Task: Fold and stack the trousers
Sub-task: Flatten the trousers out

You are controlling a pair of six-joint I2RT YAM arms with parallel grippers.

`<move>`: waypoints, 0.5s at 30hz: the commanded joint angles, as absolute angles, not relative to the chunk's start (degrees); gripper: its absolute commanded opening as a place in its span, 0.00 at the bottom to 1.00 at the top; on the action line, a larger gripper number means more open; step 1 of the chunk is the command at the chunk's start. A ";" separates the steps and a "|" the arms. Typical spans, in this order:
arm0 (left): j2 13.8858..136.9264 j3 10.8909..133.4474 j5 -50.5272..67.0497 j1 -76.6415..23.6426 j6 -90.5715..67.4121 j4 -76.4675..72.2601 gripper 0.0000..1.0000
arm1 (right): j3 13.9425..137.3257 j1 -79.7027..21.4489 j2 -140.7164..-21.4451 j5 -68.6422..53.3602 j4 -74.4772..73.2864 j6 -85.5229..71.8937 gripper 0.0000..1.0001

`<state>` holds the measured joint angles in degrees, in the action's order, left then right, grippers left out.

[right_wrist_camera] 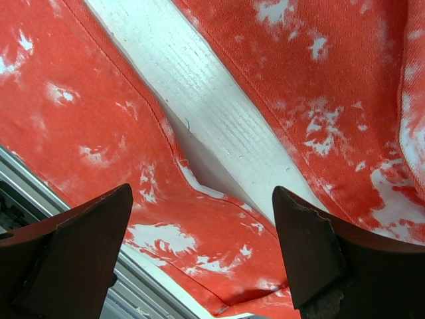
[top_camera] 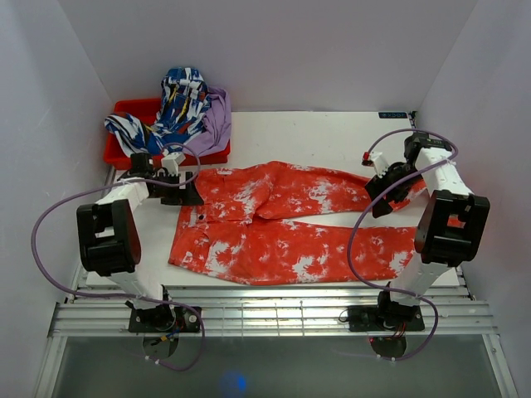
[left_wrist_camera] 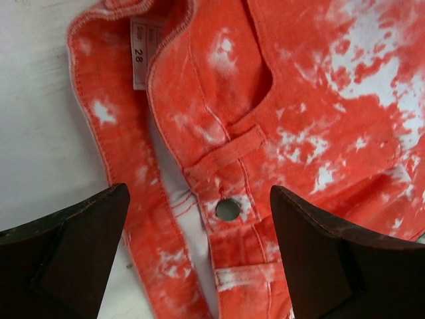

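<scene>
The orange-red tie-dye trousers (top_camera: 290, 224) lie flat across the white table, waistband to the left, two legs spread to the right. My left gripper (top_camera: 184, 196) is open above the waistband, with the metal button (left_wrist_camera: 228, 209) and a size label (left_wrist_camera: 139, 54) between its fingers (left_wrist_camera: 73, 246). My right gripper (top_camera: 382, 192) is open and empty above the leg ends. In the right wrist view the near leg (right_wrist_camera: 199, 239) and far leg (right_wrist_camera: 312, 93) show with a strip of table between them.
A red bin (top_camera: 124, 145) at the back left holds a blue-and-white patterned garment (top_camera: 170, 112) and a plain purple garment (top_camera: 214, 120). A slatted metal rail (top_camera: 274, 311) runs along the table's near edge. White walls enclose the sides and back.
</scene>
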<state>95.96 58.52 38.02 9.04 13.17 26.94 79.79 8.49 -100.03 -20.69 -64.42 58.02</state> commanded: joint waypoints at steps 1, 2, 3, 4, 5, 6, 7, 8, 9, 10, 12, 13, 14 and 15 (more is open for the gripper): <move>97.37 58.27 37.01 9.05 5.02 19.43 0.98 | 79.02 8.17 -96.86 -20.57 -64.95 57.22 0.91; 99.12 58.27 37.26 9.05 4.31 18.99 0.98 | 78.58 8.17 -96.77 -20.57 -64.86 57.22 0.91; 99.66 58.10 37.27 9.05 3.52 17.42 0.98 | 78.40 8.17 -96.42 -20.48 -64.78 57.13 0.91; 100.02 57.40 37.27 9.05 2.04 16.45 0.92 | 78.22 8.17 -96.24 -20.39 -64.51 57.04 0.91; 100.28 56.96 36.92 8.97 1.41 15.30 0.88 | 78.05 8.17 -96.07 -20.39 -64.42 56.95 0.91; 100.37 56.52 36.39 8.96 0.80 13.38 0.82 | 77.96 8.17 -95.89 -20.39 -64.25 56.95 0.91; 100.46 56.34 36.21 9.05 0.62 12.92 0.70 | 77.96 8.17 -95.80 -20.13 -64.07 56.87 0.91; 100.72 56.34 34.47 8.88 0.62 12.75 0.64 | 77.96 8.17 -95.89 -20.04 -63.90 56.69 0.91; 100.90 56.34 33.15 8.96 -1.13 12.22 0.60 | 78.13 8.17 -95.89 -19.95 -63.90 56.69 0.91; 100.81 56.34 32.00 8.88 -1.14 12.04 0.60 | 78.13 8.17 -95.89 -19.95 -63.90 56.60 0.91; 100.90 55.90 29.46 8.88 -0.70 11.43 0.61 | 77.96 8.17 -95.98 -20.04 -63.72 56.51 0.91; 101.25 55.99 29.18 8.88 -0.44 11.69 0.57 | 77.78 8.17 -95.98 -20.04 -63.55 56.43 0.91; 101.86 56.42 29.09 8.79 -0.27 12.21 0.46 | 77.78 8.17 -96.06 -20.04 -63.37 56.34 0.91; 102.39 56.60 30.31 8.96 -0.18 12.91 0.38 | 77.70 8.17 -96.24 -19.95 -63.02 56.25 0.91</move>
<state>101.89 56.69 32.21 8.73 0.05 13.96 78.08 8.49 -97.84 -19.64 -64.05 57.14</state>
